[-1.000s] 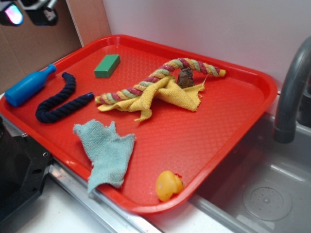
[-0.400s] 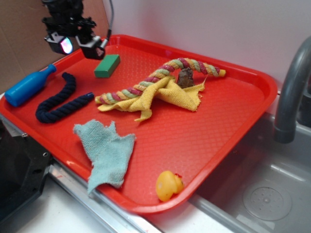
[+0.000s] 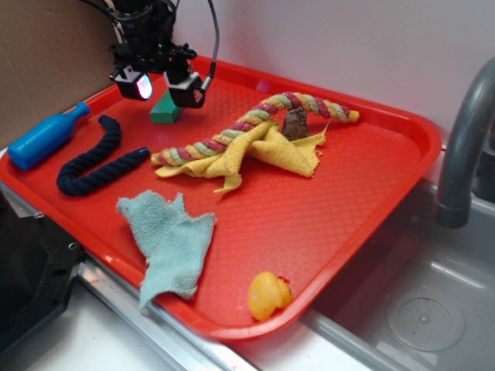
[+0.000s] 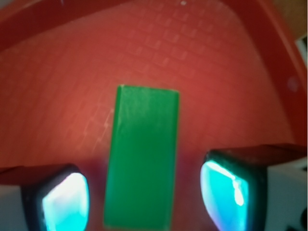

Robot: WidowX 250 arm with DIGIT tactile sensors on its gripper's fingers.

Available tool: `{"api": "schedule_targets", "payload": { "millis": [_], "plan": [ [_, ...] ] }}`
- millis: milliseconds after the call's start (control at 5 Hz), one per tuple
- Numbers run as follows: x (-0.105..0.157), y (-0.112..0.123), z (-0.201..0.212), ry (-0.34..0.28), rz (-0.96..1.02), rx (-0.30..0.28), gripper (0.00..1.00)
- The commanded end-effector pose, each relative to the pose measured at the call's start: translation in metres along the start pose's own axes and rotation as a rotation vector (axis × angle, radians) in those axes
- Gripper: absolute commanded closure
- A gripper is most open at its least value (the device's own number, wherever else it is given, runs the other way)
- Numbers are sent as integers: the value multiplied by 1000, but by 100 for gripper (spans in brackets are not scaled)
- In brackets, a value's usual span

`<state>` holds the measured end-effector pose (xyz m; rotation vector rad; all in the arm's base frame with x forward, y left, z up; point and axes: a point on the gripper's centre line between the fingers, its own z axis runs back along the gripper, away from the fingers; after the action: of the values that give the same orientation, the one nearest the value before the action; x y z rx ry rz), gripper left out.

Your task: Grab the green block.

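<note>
The green block lies flat on the red tray near its far left corner. In the wrist view the green block sits lengthwise between my two lit fingertips, with a gap on each side. My gripper hangs just above the block, partly covering it in the exterior view. The gripper is open and holds nothing. The block's near end runs off the bottom of the wrist view.
A blue bottle and a dark blue rope lie at the tray's left. A striped rope over a yellow cloth lies to the block's right. A teal cloth and a yellow duck sit at the front. A grey faucet stands at the right.
My gripper has come down and to the right from the top left corner, and now straddles the green block. The block and other objects have not moved.
</note>
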<state>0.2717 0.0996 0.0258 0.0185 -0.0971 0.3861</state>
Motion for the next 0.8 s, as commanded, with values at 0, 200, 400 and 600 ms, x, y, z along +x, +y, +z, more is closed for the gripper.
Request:
{"api": "schedule_targets", "payload": {
  "millis": [0, 200, 400, 600],
  "plan": [
    [13, 15, -5, 14, -11, 17, 0],
    [2, 11, -1, 51, -1, -5, 100],
    [-15, -5, 46, 90, -61, -66, 100],
    [-38, -28, 98, 93, -149, -47, 100]
  ]
}}
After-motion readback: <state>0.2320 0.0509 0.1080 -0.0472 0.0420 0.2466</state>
